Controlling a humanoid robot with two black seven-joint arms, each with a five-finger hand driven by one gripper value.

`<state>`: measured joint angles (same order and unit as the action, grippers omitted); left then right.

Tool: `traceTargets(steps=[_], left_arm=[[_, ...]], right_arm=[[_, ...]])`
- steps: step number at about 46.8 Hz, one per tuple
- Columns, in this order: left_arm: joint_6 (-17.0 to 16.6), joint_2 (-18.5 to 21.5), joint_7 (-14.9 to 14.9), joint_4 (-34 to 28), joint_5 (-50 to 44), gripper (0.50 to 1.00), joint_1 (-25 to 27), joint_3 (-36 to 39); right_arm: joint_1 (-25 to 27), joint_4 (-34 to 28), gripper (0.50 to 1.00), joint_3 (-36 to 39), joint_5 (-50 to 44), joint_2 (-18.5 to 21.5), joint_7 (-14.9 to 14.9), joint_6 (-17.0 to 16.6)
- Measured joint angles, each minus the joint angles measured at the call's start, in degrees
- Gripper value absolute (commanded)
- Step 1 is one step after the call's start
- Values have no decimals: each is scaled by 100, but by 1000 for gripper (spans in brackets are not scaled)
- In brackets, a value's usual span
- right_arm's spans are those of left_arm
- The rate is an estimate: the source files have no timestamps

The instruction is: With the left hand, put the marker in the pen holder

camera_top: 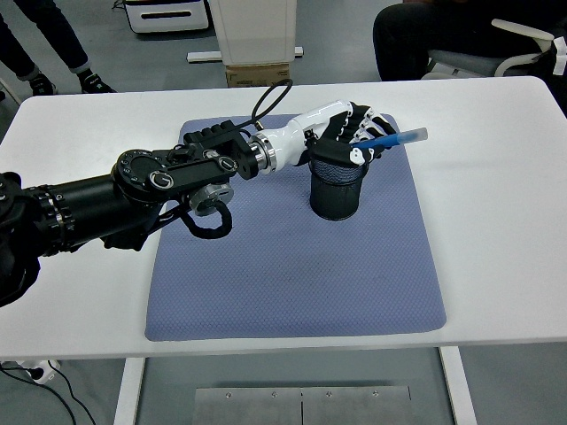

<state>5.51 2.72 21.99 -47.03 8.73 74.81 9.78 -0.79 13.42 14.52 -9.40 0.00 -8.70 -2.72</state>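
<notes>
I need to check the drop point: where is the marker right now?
In the head view, the marker is held in the left hand right over the pen holder, at the mat's far right.

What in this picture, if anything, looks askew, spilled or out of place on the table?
Nothing looks spilled or damaged. The black mesh pen holder stands upright on the blue mat, which lies flat. The only thing not settled is the blue marker: the left hand grips it nearly level over the holder's mouth, not yet dropped in.
</notes>
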Motion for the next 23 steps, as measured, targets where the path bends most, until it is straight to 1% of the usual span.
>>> traceTargets(steps=[1,5,7,8,14,23], left_arm=[[1,8,0,0,-11,619,-7,3],[0,7,-1,0,-21,870,-14,5],[-18,13,-1,0,-24,970,-25,6],[-33,17,-1,1,-27,1000,-32,6],[-57,21,19,0,-75,1000,-36,-28],[-51,100,30,6,-213,1000,-3,-353]], right_arm=[[0,1,1000,1,0,0,0,0],[0,1,1000,1,0,0,0,0],[0,2,1000,1,0,0,0,0],[0,-1,1000,1,0,0,0,0],[0,-3,1000,1,0,0,0,0],[0,2,1000,0,0,0,0,0]])
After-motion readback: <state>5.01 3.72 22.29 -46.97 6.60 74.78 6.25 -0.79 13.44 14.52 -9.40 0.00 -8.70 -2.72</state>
